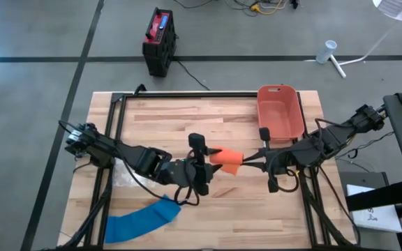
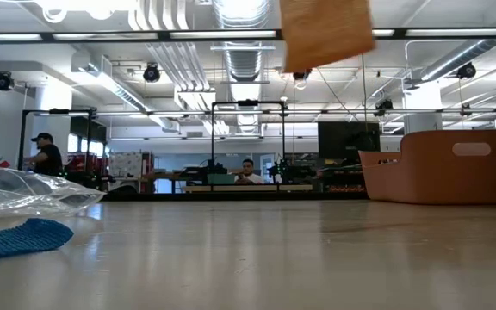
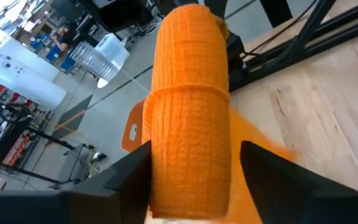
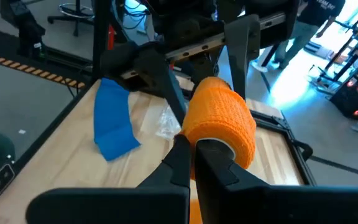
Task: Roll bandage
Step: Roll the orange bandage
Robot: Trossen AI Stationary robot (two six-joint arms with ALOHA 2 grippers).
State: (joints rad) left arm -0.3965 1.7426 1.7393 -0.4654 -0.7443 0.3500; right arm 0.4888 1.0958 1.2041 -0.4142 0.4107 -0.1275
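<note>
An orange bandage roll (image 1: 227, 162) hangs in the air over the table's middle, between my two grippers; in the low view it shows at the top (image 2: 325, 34). My right gripper (image 4: 194, 152) comes from the table's right and is shut on the roll's near end. My left gripper (image 3: 194, 177) comes from the left and is open. Its two fingers stand on either side of the roll's other end (image 3: 191, 124). A loose orange strip (image 3: 257, 140) trails under the roll. A blue bandage (image 1: 142, 219) lies flat near the front left. My right gripper pinches the roll's end that faces it (image 4: 211, 138), beside the pale core (image 4: 221, 148), between its two shut fingers. They come nearly level from the table's right, along the roll's axis. The roll is lifted clear of the table and sticks out beyond the fingertips. My left gripper straddles the roll's other end; one finger (image 3: 132, 171) lies right against its side, the other (image 3: 272, 171) shows a narrow gap. I cannot tell whether it touches.
An orange bin (image 1: 280, 111) stands at the back right of the table. A clear plastic bag (image 1: 124, 174) lies at the left, beside the blue bandage. People are in the room beyond the table (image 2: 248, 170).
</note>
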